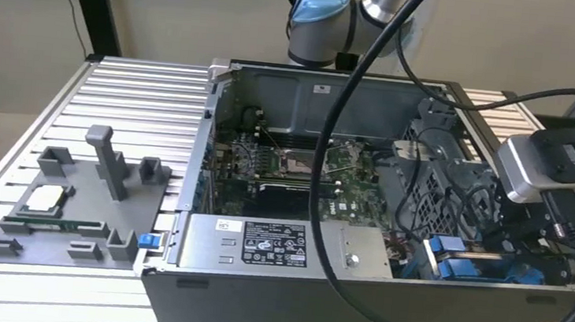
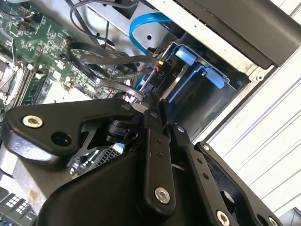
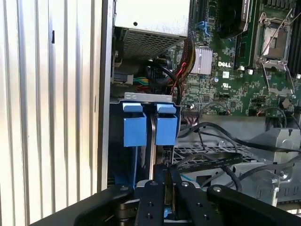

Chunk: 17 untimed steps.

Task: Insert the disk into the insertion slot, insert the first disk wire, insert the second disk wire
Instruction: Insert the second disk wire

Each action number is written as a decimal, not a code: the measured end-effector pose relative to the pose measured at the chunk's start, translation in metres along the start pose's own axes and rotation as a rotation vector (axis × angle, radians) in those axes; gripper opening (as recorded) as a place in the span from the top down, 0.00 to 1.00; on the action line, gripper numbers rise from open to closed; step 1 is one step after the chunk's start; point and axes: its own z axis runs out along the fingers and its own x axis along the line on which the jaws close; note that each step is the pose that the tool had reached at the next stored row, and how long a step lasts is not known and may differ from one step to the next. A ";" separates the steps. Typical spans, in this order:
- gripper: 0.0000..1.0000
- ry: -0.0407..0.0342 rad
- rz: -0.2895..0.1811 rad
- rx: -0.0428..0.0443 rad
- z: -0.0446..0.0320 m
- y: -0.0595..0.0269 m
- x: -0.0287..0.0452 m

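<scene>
In the exterior view, the open computer case (image 1: 367, 216) lies on the ribbed tabletop (image 1: 126, 90), with the blue-clipped insertion slot (image 1: 473, 266) at its front corner toward the exterior view's right.

In the second wrist view, the claw (image 2: 153, 106) has its fingers pinched together, its tips just beside the slot's (image 2: 197, 84) blue clips.

In the first wrist view, the claw (image 3: 164, 176) sits just before the blue carrier tabs (image 3: 150, 125), with the slot's long axis running away from it.

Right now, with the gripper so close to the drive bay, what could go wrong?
1. Loose black cables arch beside the gripper; a move might snag or pull them.
2. The gripper sits close to the blue clips of the slot; a sideways push could bend or break them.
3. The motherboard lies bare nearby, so a slip could strike its parts.
</scene>
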 end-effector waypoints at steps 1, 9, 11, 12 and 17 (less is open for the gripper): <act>1.00 0.0010 0.000 0.0000 -0.0003 0.0002 -0.0008; 1.00 0.0210 0.002 0.0002 -0.0004 0.0006 -0.0043; 1.00 0.0235 0.004 0.0006 -0.0002 0.0006 -0.0053; 1.00 0.0247 0.005 0.0008 -0.0001 0.0005 -0.0058; 1.00 0.0322 0.007 0.0013 0.0008 0.0005 -0.0096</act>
